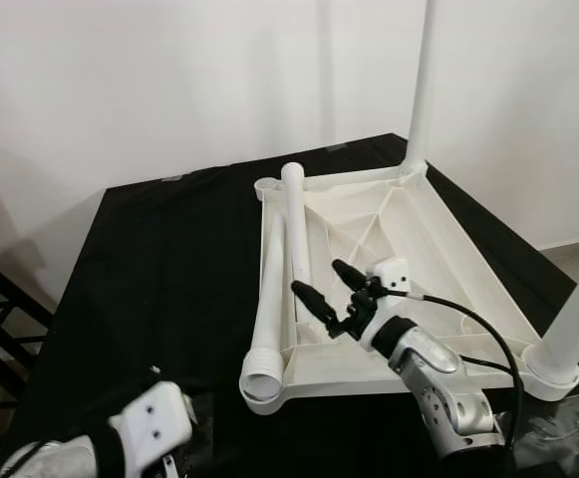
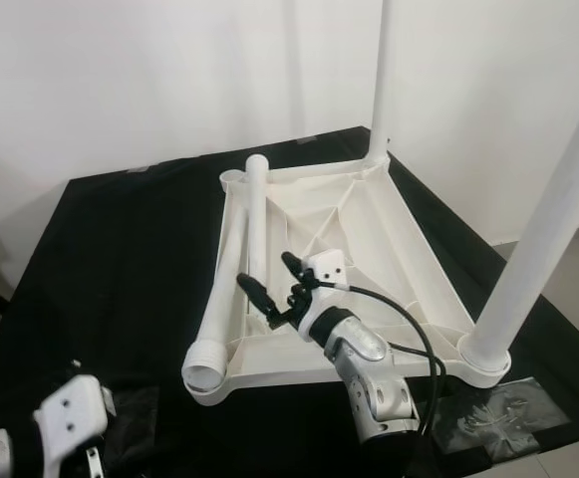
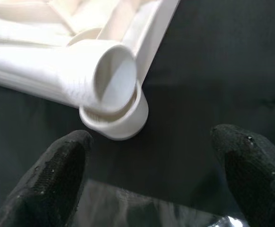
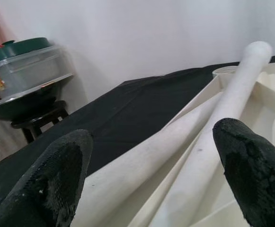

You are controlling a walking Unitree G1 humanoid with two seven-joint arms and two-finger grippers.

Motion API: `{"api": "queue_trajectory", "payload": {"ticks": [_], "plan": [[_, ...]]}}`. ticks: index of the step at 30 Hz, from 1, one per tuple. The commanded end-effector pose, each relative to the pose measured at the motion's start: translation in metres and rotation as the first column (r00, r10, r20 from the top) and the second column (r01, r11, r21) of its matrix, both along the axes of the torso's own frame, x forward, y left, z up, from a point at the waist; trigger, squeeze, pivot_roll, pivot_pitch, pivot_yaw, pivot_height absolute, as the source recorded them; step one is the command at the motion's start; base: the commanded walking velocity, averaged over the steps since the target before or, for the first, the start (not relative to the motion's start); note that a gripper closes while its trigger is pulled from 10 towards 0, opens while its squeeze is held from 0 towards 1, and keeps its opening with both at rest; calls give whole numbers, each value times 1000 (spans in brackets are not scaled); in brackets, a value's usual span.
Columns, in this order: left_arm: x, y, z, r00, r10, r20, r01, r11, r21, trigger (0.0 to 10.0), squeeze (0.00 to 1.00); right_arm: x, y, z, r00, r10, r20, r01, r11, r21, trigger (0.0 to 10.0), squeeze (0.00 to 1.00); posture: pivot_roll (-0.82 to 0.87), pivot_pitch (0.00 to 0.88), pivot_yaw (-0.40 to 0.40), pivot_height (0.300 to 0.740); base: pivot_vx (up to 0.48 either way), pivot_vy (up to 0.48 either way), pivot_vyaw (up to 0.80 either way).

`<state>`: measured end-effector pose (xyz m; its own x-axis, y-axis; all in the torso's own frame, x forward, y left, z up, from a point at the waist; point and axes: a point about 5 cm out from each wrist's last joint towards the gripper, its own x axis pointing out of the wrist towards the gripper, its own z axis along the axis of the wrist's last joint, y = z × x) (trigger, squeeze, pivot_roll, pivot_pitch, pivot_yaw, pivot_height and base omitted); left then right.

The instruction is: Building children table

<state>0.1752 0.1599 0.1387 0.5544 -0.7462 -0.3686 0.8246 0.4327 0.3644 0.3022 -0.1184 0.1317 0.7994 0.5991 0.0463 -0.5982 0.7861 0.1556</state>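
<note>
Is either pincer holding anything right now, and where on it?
Nothing is held. The right pincer is open above the loose legs; the left pincer is open near the corner socket.

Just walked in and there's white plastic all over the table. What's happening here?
The robot is building a children's table. The tabletop lies upside down on a black surface, with two legs already standing in its right-hand corners. Two loose legs lie along its left edge. The right gripper hovers open over them, and the left gripper moves open near the front-left corner socket.
</note>
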Motion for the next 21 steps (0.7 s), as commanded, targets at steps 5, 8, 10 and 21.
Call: {"api": "queue_trajectory", "payload": {"ticks": [5,8,10,21], "plan": [[13,-11,-10,998,3,69,-11,993,116,10000,0,-1,3,-1,1000,3,-13,-3,1000,7,10000,0,-92,14,92,740,0,0,0],[20,-15,-10,994,9,109,-25,989,147,10000,0,-1,3,-1,1000,3,-15,-3,1000,7,10000,0,-92,14,92,740,0,0,0],[26,-17,-9,988,24,149,-50,984,170,10000,0,-2,3,-1,1000,3,-17,-3,1000,7,10000,0,-97,14,96,740,0,0,0],[44,-19,1,950,108,294,-167,969,182,10000,0,-3,3,-1,1000,4,-21,-3,1000,13,10000,0,-98,15,103,740,0,0,0]]}}
